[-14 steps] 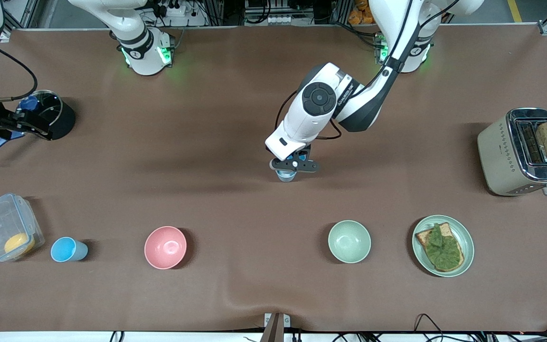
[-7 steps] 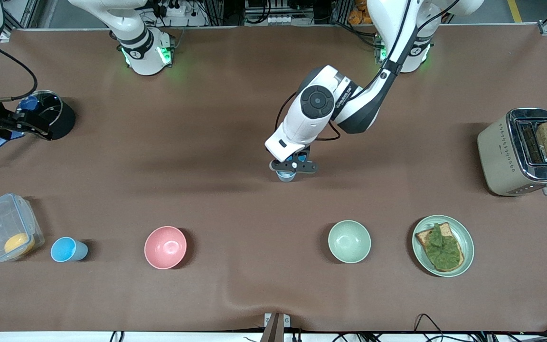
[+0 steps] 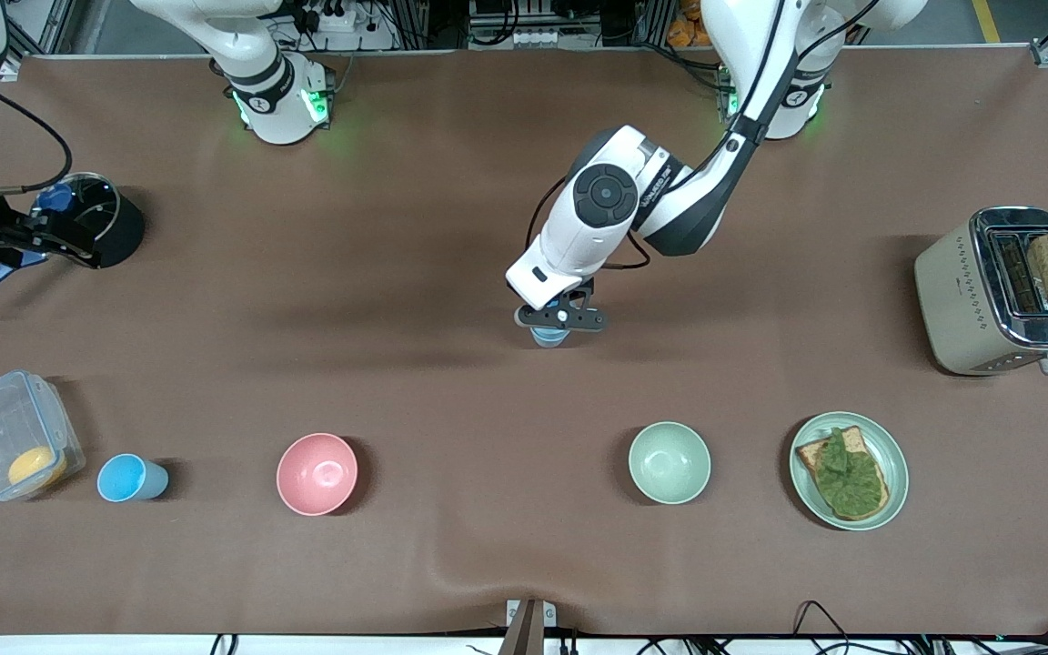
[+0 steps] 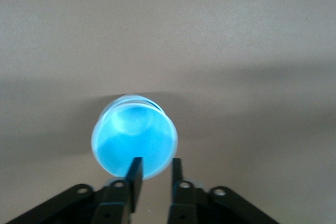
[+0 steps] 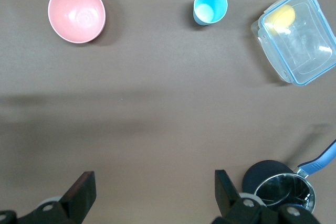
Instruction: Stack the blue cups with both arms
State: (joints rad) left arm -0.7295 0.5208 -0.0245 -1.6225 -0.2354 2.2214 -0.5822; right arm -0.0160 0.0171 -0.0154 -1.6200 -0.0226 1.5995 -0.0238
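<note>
One blue cup (image 3: 549,337) stands upright mid-table, mostly hidden under my left gripper (image 3: 560,318). In the left wrist view the cup (image 4: 131,137) is seen from above; my left gripper (image 4: 156,169) is still well above its rim, one finger over the inside and the other just outside, with a narrow gap between them. A second blue cup (image 3: 128,478) stands near the front camera at the right arm's end, between a clear container and the pink bowl; it also shows in the right wrist view (image 5: 210,6). My right gripper (image 3: 46,239) hangs open and empty over the black pot; its fingers (image 5: 84,192) are wide apart.
A pink bowl (image 3: 317,473), a pale green bowl (image 3: 669,462) and a plate with topped toast (image 3: 888,455) line the near side. A clear lidded container (image 3: 5,428) holds something yellow. A black pot (image 3: 110,223) and a toaster (image 3: 970,291) stand at the table's ends.
My left gripper has stayed over the mid-table cup and started to open. The cup and the right arm have not moved.
</note>
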